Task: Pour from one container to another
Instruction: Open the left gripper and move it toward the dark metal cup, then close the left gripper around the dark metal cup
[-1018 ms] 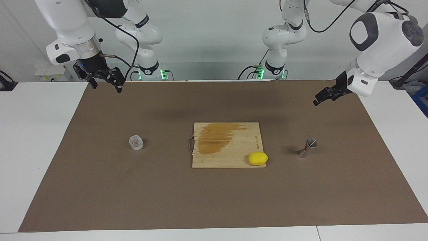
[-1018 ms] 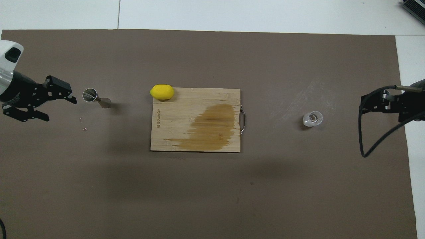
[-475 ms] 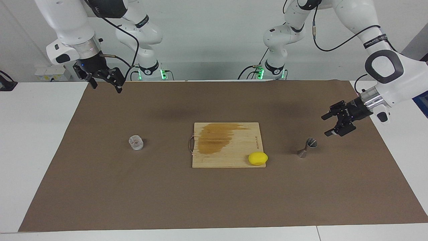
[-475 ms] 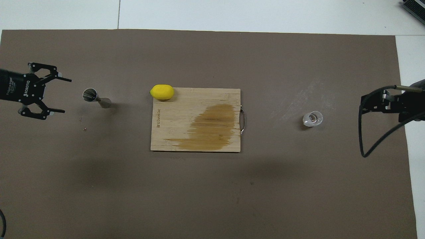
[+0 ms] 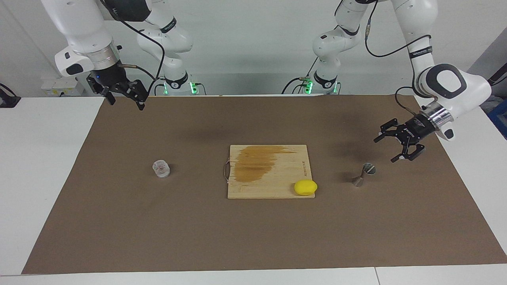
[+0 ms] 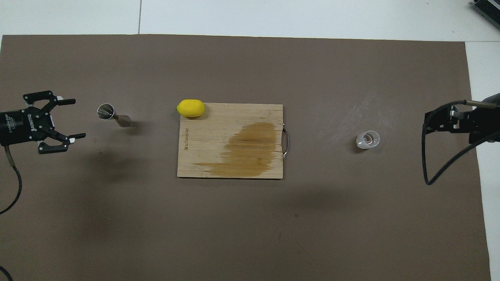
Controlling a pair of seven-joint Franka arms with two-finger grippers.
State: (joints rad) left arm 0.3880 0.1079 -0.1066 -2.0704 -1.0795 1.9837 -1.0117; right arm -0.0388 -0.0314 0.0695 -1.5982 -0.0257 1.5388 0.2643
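A small clear glass cup (image 5: pixel 161 168) stands on the brown mat toward the right arm's end; it also shows in the overhead view (image 6: pixel 367 139). A silvery hourglass jigger (image 5: pixel 363 175) stands toward the left arm's end, also in the overhead view (image 6: pixel 113 115). My left gripper (image 5: pixel 385 149) is open and empty, held well above the mat beside the jigger, a short gap from it; from above (image 6: pixel 78 118) its jaws point at the jigger. My right gripper (image 5: pixel 126 103) is open and empty, raised over the mat's right end, well away from the cup (image 6: pixel 429 123).
A wooden cutting board (image 5: pixel 277 174) (image 6: pixel 203 156) with a dark wet stain lies mid-table between cup and jigger. A yellow lemon (image 5: pixel 305 187) sits on the board's corner toward the jigger (image 6: pixel 190 108). The brown mat (image 5: pixel 253 237) covers the table.
My left arm swung down and turned its wrist; its open gripper came down a little, still well above the mat beside the jigger. The right arm, cup and jigger did not move.
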